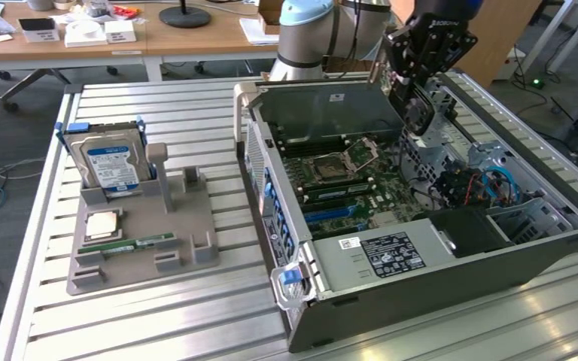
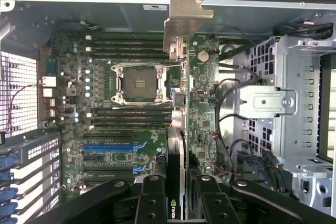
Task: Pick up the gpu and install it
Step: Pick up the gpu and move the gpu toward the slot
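Observation:
My gripper point(image 1: 417, 84) hangs over the far side of the open computer case point(image 1: 269, 162) and is shut on the gpu point(image 1: 420, 114), a dark card held upright above the case. In the wrist view the gpu point(image 2: 175, 145) shows edge-on between my black fingers point(image 2: 151, 203), with its pale metal bracket point(image 2: 186, 17) at the far end. My gripper point(image 2: 176, 200) holds it above the motherboard point(image 2: 131, 119), over the strip beside the processor socket point(image 2: 139, 82). The blue slot point(image 2: 107, 148) lies off to one side of the card.
A grey holder point(image 1: 193, 226) at the exterior view's left carries a blue-labelled hard drive point(image 1: 108, 162), a processor chip point(image 1: 103, 223) and a green memory stick point(image 1: 133, 244). Inside the case are the power supply point(image 1: 384, 252), a metal drive cage point(image 2: 268, 103) and loose cables point(image 2: 226, 93).

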`<move>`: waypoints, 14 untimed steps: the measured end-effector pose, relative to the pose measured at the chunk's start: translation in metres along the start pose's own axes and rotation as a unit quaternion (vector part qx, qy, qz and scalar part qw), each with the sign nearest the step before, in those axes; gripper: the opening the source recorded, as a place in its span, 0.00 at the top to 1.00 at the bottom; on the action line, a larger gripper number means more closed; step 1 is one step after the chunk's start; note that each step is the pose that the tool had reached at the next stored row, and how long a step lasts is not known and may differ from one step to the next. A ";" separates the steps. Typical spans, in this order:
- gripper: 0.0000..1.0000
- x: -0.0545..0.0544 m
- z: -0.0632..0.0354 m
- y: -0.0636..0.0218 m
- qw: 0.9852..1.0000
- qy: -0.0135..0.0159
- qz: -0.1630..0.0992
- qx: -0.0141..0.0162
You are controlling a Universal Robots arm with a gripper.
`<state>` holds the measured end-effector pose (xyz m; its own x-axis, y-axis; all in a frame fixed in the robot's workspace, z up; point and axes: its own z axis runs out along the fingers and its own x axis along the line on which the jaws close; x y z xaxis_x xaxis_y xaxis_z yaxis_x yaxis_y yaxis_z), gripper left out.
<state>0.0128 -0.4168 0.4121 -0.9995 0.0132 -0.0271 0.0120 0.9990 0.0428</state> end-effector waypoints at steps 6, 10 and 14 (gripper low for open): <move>0.74 -0.002 0.0001 0.0000 1.000 0.000 0.000 0.000; 0.74 -0.002 0.0001 0.0000 1.000 0.000 0.000 0.000; 0.74 -0.002 0.0001 0.0000 1.000 0.000 0.000 0.000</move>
<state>0.0151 -0.4168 0.4121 -0.9995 0.0133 -0.0271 0.0121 0.9990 0.0428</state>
